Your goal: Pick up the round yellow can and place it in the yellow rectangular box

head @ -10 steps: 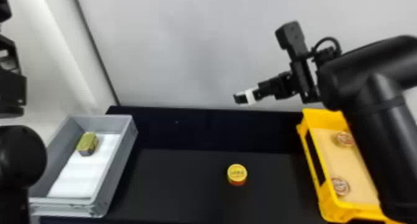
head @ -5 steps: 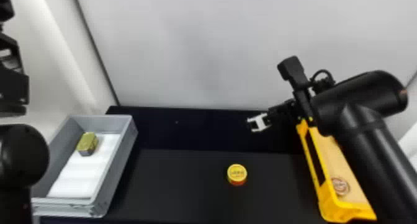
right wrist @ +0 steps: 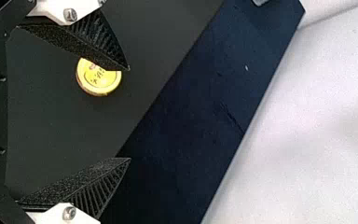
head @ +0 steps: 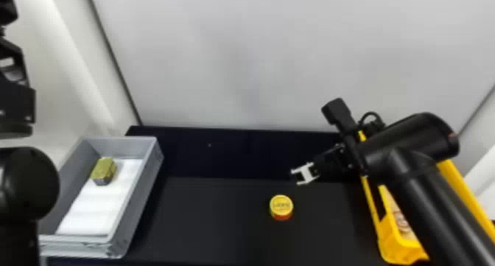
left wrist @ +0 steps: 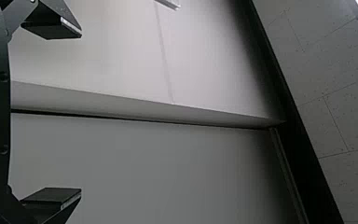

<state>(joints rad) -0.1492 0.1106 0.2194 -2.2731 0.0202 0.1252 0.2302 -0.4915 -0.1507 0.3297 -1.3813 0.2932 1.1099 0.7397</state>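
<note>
1. nearest, at the left edge of the head view, is the left arm (head: 27,184); in its own wrist view, the left gripper (left wrist: 80,113) has its fingers spread apart.
2. the right arm (head: 420,188) comes in from the lower right, passing over the yellow box (head: 403,252) and partly hiding a round tin (head: 401,223) inside.
3. on the left stands a grey box (head: 121,243) with a white lining (head: 92,213); a small gold-topped block (head: 105,169) sits toward its far end.
4. the can (head: 281,206), yellow on top with a reddish side, is on the black table (head: 217,224) between the boxes, lid up, closer to the yellow one.
5. a little beyond the can and to its right is the right gripper (head: 295,177), fingers apart; in its wrist view one finger partly covers the can.
6. farthest back is a pale wall (head: 257,62).
</note>
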